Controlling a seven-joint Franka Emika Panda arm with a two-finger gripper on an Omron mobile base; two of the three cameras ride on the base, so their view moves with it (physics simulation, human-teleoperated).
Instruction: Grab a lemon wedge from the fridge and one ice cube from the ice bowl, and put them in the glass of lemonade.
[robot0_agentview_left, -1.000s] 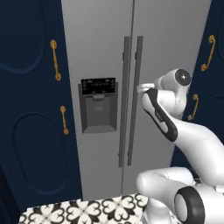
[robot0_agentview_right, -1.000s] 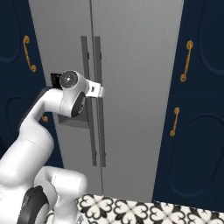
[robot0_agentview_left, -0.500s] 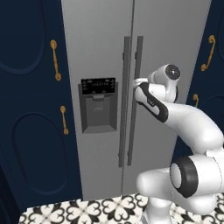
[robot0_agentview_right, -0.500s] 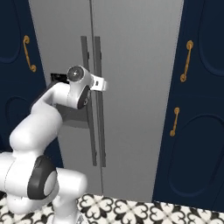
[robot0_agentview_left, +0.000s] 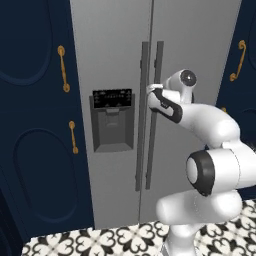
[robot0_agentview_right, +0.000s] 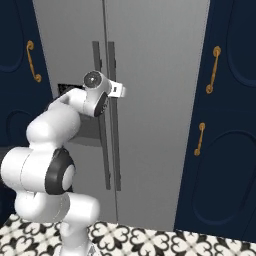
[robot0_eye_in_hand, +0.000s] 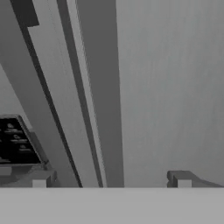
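Note:
The grey fridge (robot0_agentview_left: 190, 45) stands shut straight ahead, with two long dark vertical handles at its middle seam. My gripper (robot0_eye_in_hand: 111, 180) is open and close to the doors. In the hand view the right door's handle (robot0_eye_in_hand: 103, 96) runs up between my two fingertips (robot0_eye_in_hand: 183, 179), and the black control panel (robot0_eye_in_hand: 15, 146) lies to the left. From the base views my gripper (robot0_agentview_left: 150, 91) (robot0_agentview_right: 120, 90) is at the upper part of the handles (robot0_agentview_left: 151, 115) (robot0_agentview_right: 111, 120), holding nothing. The lemon wedge, the ice bowl and the glass of lemonade are out of view.
Navy cabinets (robot0_agentview_left: 35, 125) (robot0_agentview_right: 225, 150) with brass handles (robot0_agentview_left: 62, 67) (robot0_agentview_right: 214, 69) flank the fridge on both sides. The dispenser recess (robot0_agentview_left: 113, 127) sits in the left door. Patterned black-and-white tiles (robot0_agentview_left: 100, 242) cover the floor below.
The arm has stretched forward and the hand has closed in on the fridge handles. The jaws have stayed open. The fridge doors have not moved.

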